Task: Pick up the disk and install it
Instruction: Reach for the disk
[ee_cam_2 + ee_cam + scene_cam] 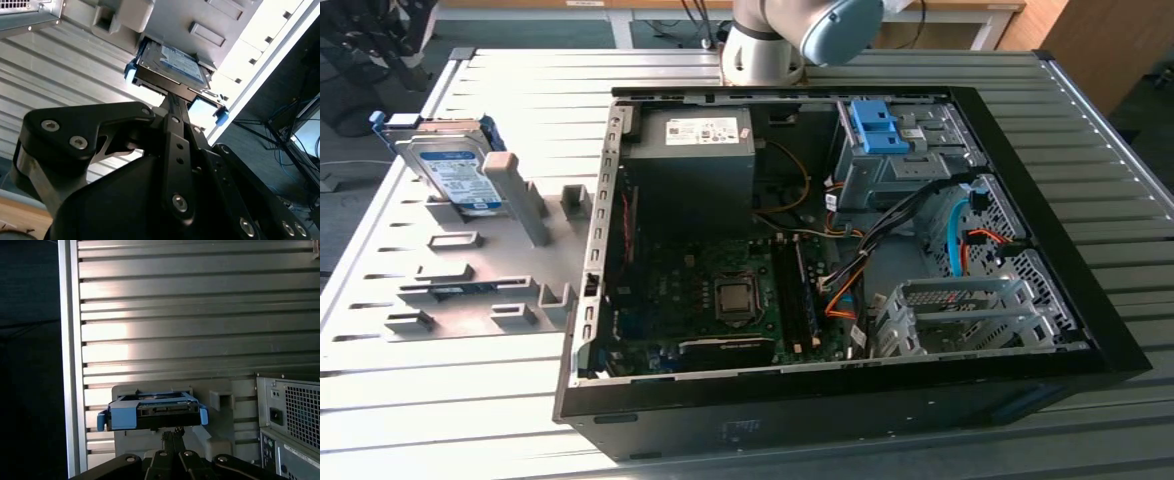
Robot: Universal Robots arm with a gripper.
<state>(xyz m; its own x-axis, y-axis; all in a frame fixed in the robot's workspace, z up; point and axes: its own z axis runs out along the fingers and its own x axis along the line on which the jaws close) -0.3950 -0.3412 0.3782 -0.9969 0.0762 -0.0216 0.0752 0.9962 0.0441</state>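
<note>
Disk (451, 165) stands on its edge in the grey rack (507, 300) at the exterior view's left, beside the computer case (854, 410). In the second wrist view our gripper (172, 102) is pinched together on nothing. We see the disk straight ahead of it, apart, short end facing it.

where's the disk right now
The disk stands on edge at the far end of the grey rack, at the exterior view's left. The rack sits beside the open computer case on the slatted table.
</note>
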